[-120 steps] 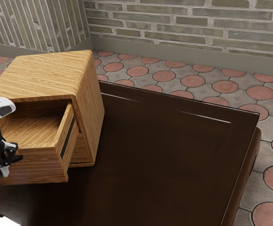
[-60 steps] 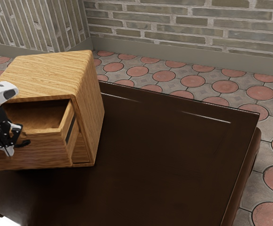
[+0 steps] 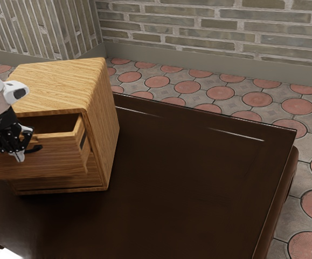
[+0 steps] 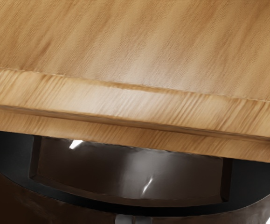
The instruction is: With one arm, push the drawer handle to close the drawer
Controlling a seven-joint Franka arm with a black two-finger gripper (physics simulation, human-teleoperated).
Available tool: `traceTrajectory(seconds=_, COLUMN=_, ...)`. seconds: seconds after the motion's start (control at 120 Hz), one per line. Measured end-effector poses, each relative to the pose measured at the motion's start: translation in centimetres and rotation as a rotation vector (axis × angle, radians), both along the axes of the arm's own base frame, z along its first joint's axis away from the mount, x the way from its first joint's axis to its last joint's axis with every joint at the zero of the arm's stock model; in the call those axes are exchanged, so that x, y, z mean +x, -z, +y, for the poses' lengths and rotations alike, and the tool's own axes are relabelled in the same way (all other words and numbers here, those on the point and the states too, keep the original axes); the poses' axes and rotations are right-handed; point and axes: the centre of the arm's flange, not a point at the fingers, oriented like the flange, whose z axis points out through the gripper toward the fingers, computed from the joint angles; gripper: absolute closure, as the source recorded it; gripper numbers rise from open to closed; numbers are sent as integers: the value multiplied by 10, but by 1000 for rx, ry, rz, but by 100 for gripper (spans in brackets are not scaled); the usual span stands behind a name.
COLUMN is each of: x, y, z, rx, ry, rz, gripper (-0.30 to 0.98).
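**Closing Stroke: Apply Push, Complete Remaining Travel**

1. Status. The drawer (image 3: 53,162) is the upper one of the wooden cabinet (image 3: 103,124), which stands on the dark table (image 3: 199,178). It is partly open: its front panel stands out from the cabinet, and a strip of the interior shows behind the panel's top edge. The black bow handle (image 3: 35,149) projects from the front panel, on the side facing away from the cabinet.

2. Tool. My gripper (image 3: 19,156) is at the handle, angled downward in front of the panel. The fingertips (image 4: 124,218) are together, side by side, with nothing clamped between them. In the wrist view they lie just beside the outer rim of the handle. I cannot confirm from this angle whether they touch it.

3. Step in hand. I judge this to be the pushing phase. Approach is complete; closure is not.

4. Next move. Drive the hand toward the cabinet, in line with the drawer's travel. Keep the fingertips together and near the middle of the handle, so that the load is even. Hold height constant. No grasp is required.

5. Caution. The fingertips could slip under or off the curved rim; an off-center push could make the drawer bind. Reduce speed as the front panel nears the cabinet face. Stop when it seats flush, then back away.
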Motion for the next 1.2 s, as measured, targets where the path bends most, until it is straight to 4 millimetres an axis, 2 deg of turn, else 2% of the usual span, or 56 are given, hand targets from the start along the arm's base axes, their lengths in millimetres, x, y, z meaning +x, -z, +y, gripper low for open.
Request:
traceTrajectory(seconds=0.308, x=26, y=-2, z=16, rx=15, ry=-21, rz=-3, gripper=79)
traceTrajectory(seconds=0.5, x=40, y=4, z=30, rx=18, ry=-38, rz=7, gripper=79)
traceTrajectory(seconds=0.75, x=61, y=-3, z=46, rx=31, ry=-50, rz=-3, gripper=79)
traceTrajectory(seconds=0.917, x=78, y=3, z=58, rx=32, ry=-53, rz=13, gripper=79)
traceTrajectory(seconds=0.975, x=70, y=1, z=41, rx=26, ry=-22, rz=7, gripper=79)
traceTrajectory(seconds=1.067, x=39, y=-15, z=-20, rx=16, ry=84, rz=-33, gripper=79)
traceTrajectory(seconds=1.125, x=26, y=-40, z=-57, rx=28, ry=163, rz=-70, gripper=74)
traceTrajectory(seconds=1.175, x=21, y=-60, z=-69, rx=27, ry=204, rz=-92, gripper=63)
traceTrajectory(seconds=1.2, x=21, y=-78, z=-75, rx=30, ry=228, rz=-116, gripper=57)
